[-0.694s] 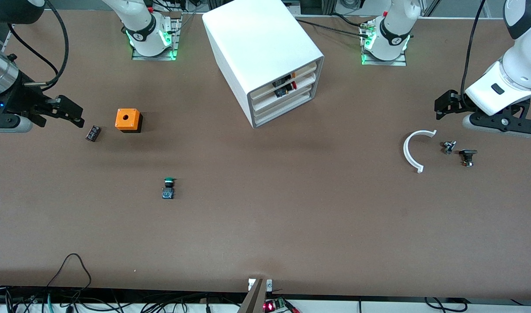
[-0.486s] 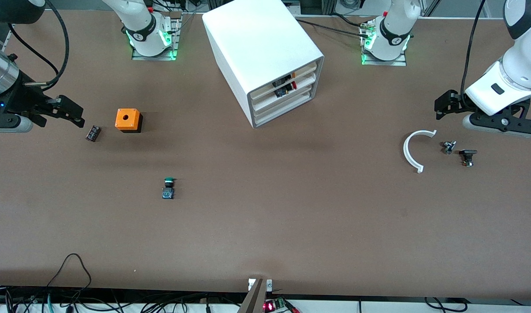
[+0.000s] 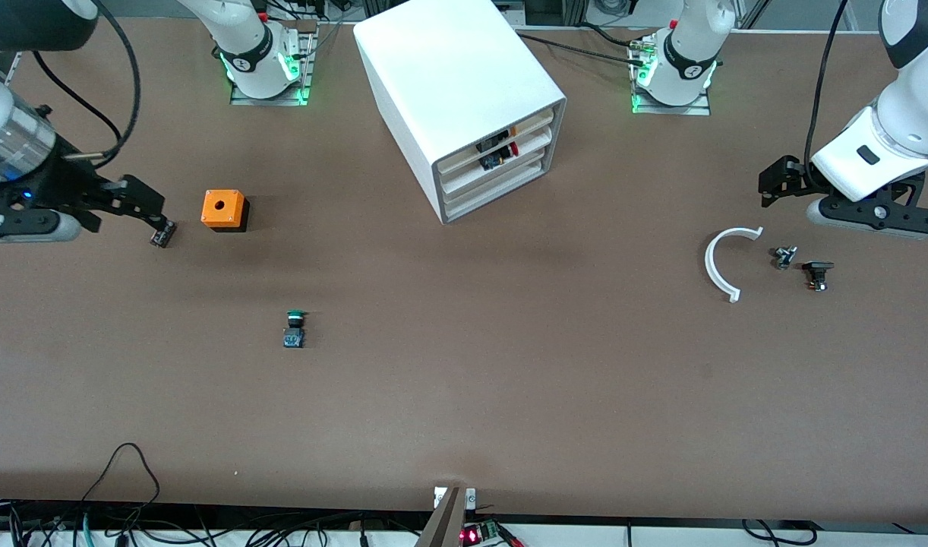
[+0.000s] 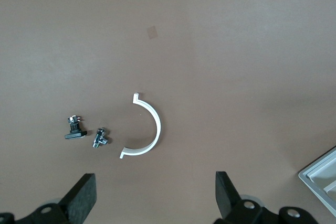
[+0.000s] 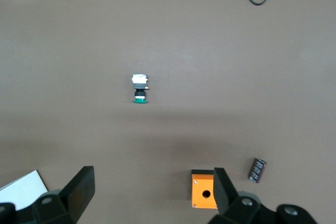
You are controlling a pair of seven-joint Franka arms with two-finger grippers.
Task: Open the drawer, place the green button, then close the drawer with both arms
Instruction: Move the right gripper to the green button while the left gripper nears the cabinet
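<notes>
Front view: the large white box-shaped cabinet (image 3: 464, 106) stands on the brown table (image 3: 509, 380) between the two bases; the drawer (image 3: 497, 190), its lowest cream-white tray, looks closed. The small button with green cap, black body and blue base (image 3: 294, 329) lies nearer to the camera than the orange box with a hole (image 3: 223, 210).
Right gripper (image 3: 156, 213): over the table between the cabinet and the orange box.
Left gripper (image 3: 774, 182): over the table near the white half-ring (image 3: 724, 262).
Left wrist view: jaws wide apart, nothing between; a cabinet corner (image 4: 321, 174) shows at the edge.
Right wrist view: jaws wide apart and empty; the button lies well apart from them.
Step advice: probably the drawer should be pulled out straight, along its own slanted direction.
</notes>
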